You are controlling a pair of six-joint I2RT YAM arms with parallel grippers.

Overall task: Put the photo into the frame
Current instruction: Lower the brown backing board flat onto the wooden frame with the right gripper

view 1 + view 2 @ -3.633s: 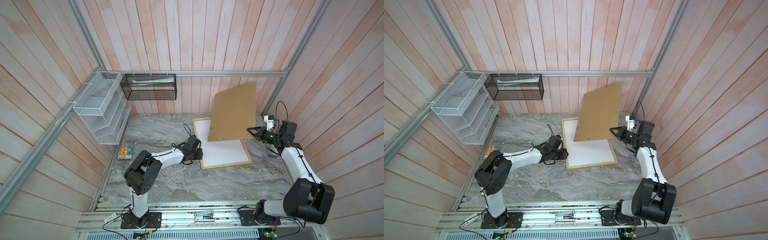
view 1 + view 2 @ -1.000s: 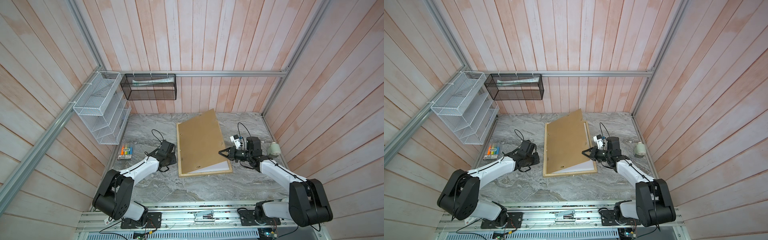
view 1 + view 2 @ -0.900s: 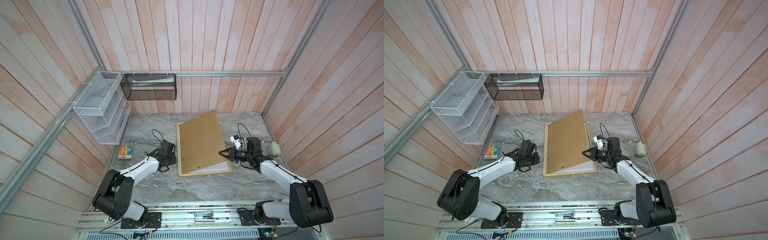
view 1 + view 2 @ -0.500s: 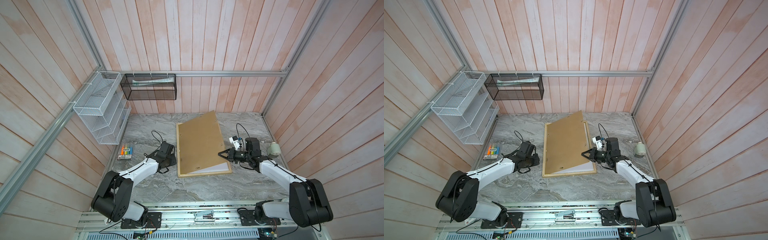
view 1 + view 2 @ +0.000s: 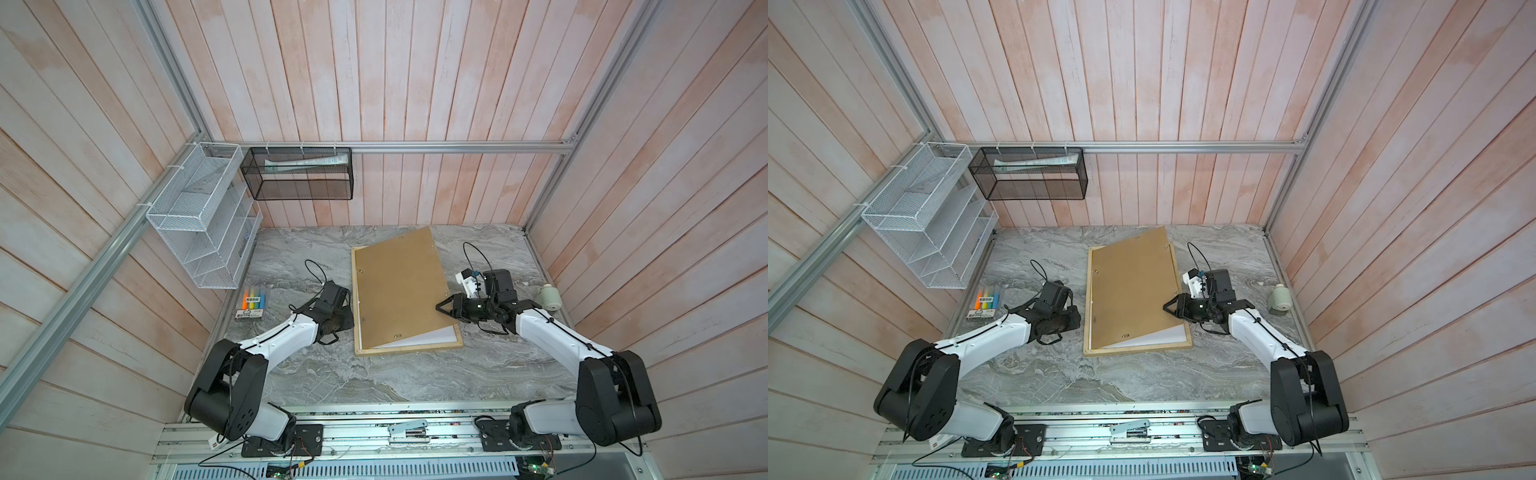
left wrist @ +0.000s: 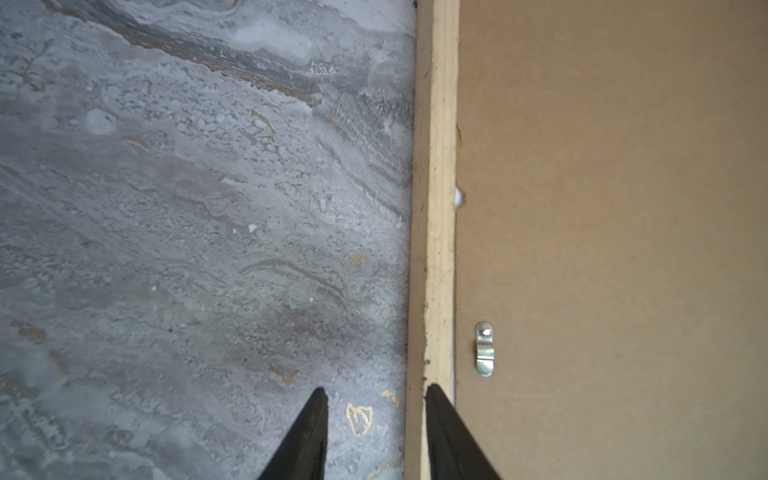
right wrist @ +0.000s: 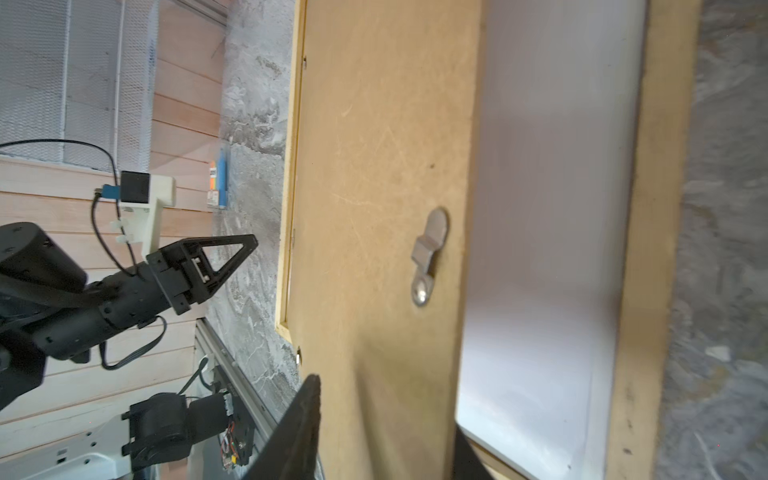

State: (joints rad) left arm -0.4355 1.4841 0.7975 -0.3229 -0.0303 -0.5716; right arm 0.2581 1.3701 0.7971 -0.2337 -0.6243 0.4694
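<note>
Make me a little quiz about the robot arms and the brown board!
1. True or false: the board sits straight inside the frame.
2. What peeks out at the frame's near corner? A) a white sheet B) a spoon C) a blue ball
3. Fill in: the markers lie near the ___ arm.
Key: 1 false, it lies crooked; 2 A; 3 left.

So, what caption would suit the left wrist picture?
Open left gripper poised at the pale wooden frame, brown backing board alongside.
</note>
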